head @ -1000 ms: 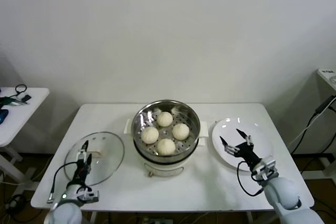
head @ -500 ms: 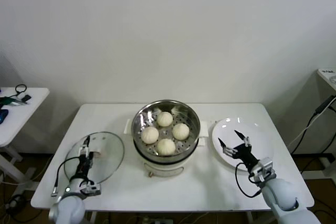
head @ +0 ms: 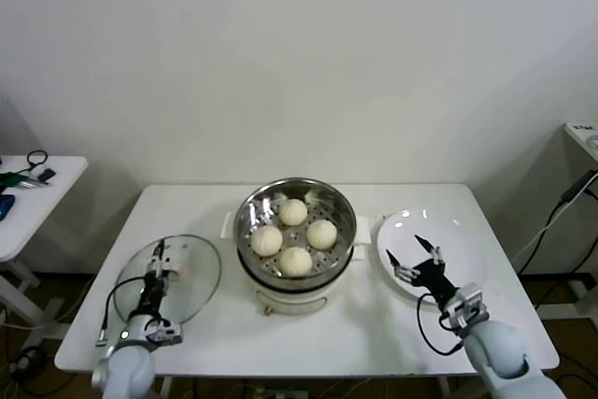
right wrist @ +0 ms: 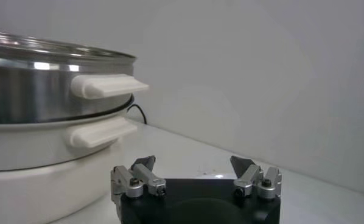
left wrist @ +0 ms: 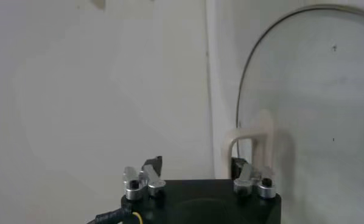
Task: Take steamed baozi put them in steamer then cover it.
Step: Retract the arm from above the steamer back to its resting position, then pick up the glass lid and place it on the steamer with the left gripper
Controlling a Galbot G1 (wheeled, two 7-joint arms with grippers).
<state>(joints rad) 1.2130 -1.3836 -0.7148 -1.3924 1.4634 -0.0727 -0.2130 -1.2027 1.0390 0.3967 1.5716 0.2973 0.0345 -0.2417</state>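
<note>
Four cream-white baozi [head: 293, 212] lie on the perforated tray inside the shiny steamer [head: 341, 203] at the table's middle. It also shows in the right wrist view [right wrist: 42, 79]. The glass cover [head: 192, 292] lies flat on the table to the steamer's left, with its cream handle [head: 177, 274] up. My left gripper [head: 155, 264] is open and empty, low over the cover beside the handle. In the left wrist view [left wrist: 197, 164] the handle [left wrist: 252, 135] stands by one finger. My right gripper [head: 404, 249] is open and empty over the white plate [head: 458, 235].
The white plate to the right of the steamer is bare. The steamer's side handles [right wrist: 106, 85] stick out toward my right gripper [right wrist: 193, 163]. A small side table [head: 28, 195] with scissors and tools stands off to the far left.
My left gripper has moved forward over the cover, closer to its handle. My right gripper has drawn back slightly toward the table's front. Baozi and steamer have not moved.
</note>
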